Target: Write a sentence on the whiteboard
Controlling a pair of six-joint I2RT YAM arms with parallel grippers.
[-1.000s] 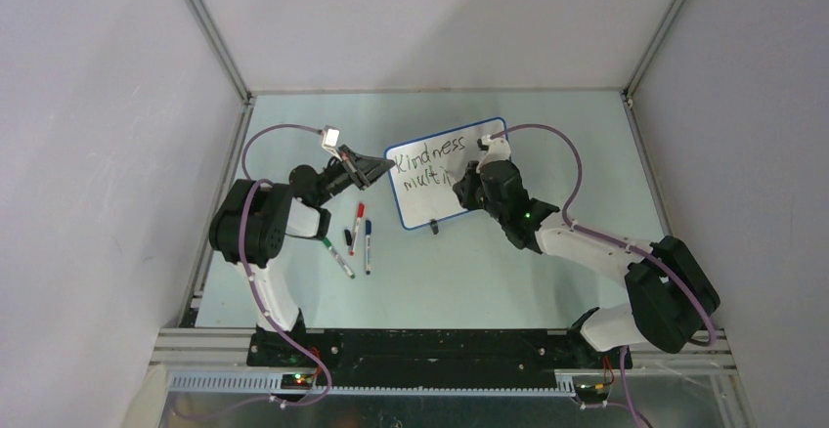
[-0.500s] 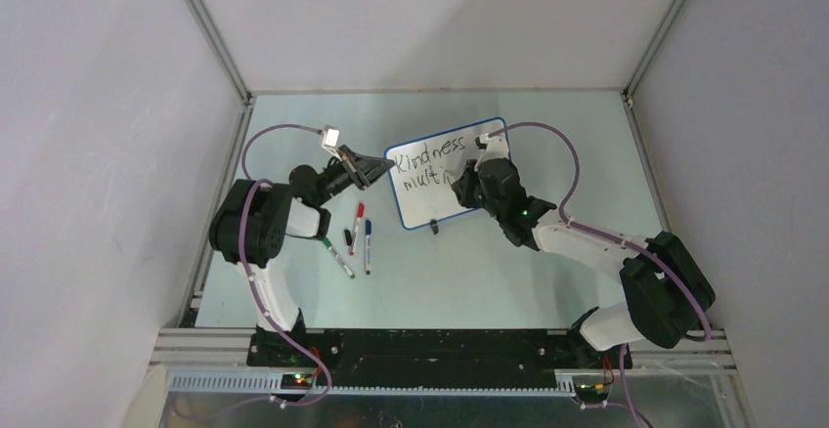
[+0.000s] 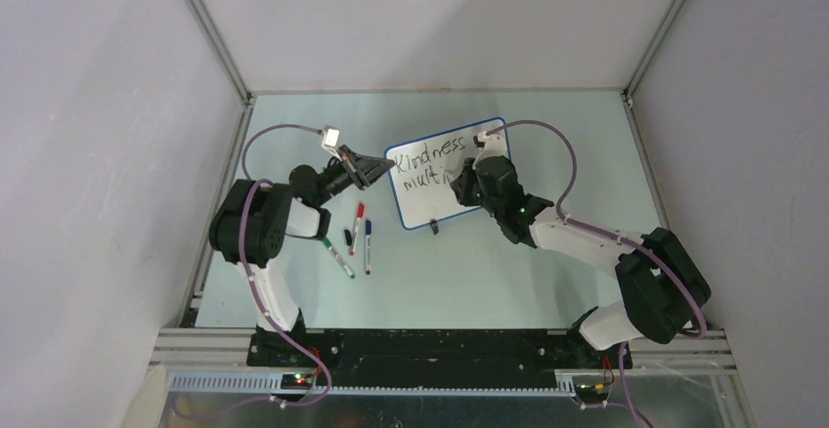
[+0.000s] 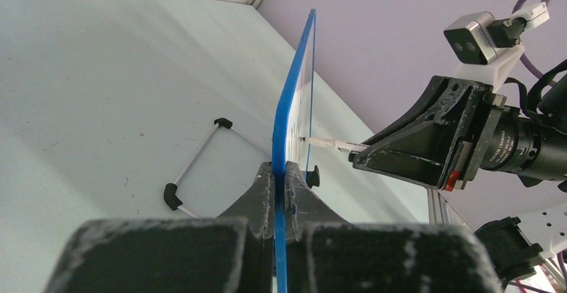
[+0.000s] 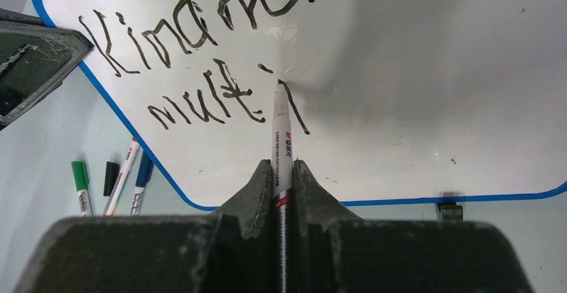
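Note:
The whiteboard (image 3: 445,169) stands tilted on its feet at mid table, its blue rim edge-on in the left wrist view (image 4: 294,99). My left gripper (image 3: 379,166) is shut on its left edge (image 4: 280,172). My right gripper (image 5: 282,166) is shut on a white-barrelled black marker (image 5: 280,139), tip touching the board. The sentence (image 5: 200,59) reads "Kindness" above "multi", with a long stroke under the tip. In the top view the right gripper (image 3: 459,182) covers the end of the second line (image 3: 422,180).
Several markers lie on the table left of the board: red (image 3: 358,223), blue (image 3: 368,245), green (image 3: 338,257), and a black cap (image 3: 347,236). They also show in the right wrist view (image 5: 110,179). The board's wire stand (image 4: 194,169) rests behind it.
My right arm has shifted slightly left at the board with the marker. The left arm and board have not moved.

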